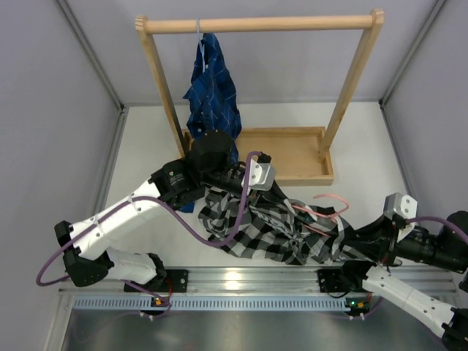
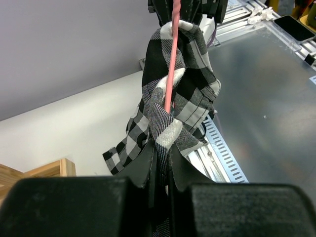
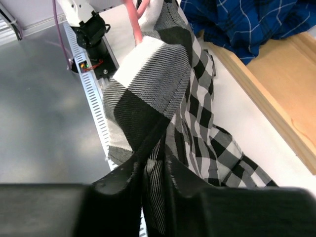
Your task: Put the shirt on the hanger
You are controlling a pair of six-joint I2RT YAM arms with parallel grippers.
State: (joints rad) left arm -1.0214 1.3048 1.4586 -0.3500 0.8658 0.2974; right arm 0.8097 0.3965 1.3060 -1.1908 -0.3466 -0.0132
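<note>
Where the arms are bolted: a slotted metal rail (image 1: 241, 281) is seen along the near edge, with both arm bases fixed to it.
Right hand (image 3: 154, 168): its fingers are closed to a narrow gap on a fold of the shirt (image 1: 270, 227). Checked cloth is seen bunched up just beyond the fingertips.
Left hand (image 2: 159, 170): its fingers are pinched together on another fold of the same cloth. It cannot be told whether any wire is caught in that pinch.
Shirt: the black-and-white checked fabric is gathered in a crumpled band between the two hands, over the white surface (image 1: 146, 161) and just in front of the wooden tray (image 1: 292, 153). One loose corner is seen hanging in the air in the left wrist view.
Hanger (image 2: 172, 59): the thin pink wire is seen running along the bunched cloth from the right hand's side and vanishing into a fold just ahead of the left fingers. From above, a loop of it is shown sticking out bare in the air beside the shirt, on the right arm's side.
Tray: it is set at the foot of the wooden rack (image 1: 259, 24), at the back of the surface.
Blue plaid shirt (image 1: 212, 88): it is hung from the rack's top bar near the left post, its hem reaching down behind the left arm's wrist.
</note>
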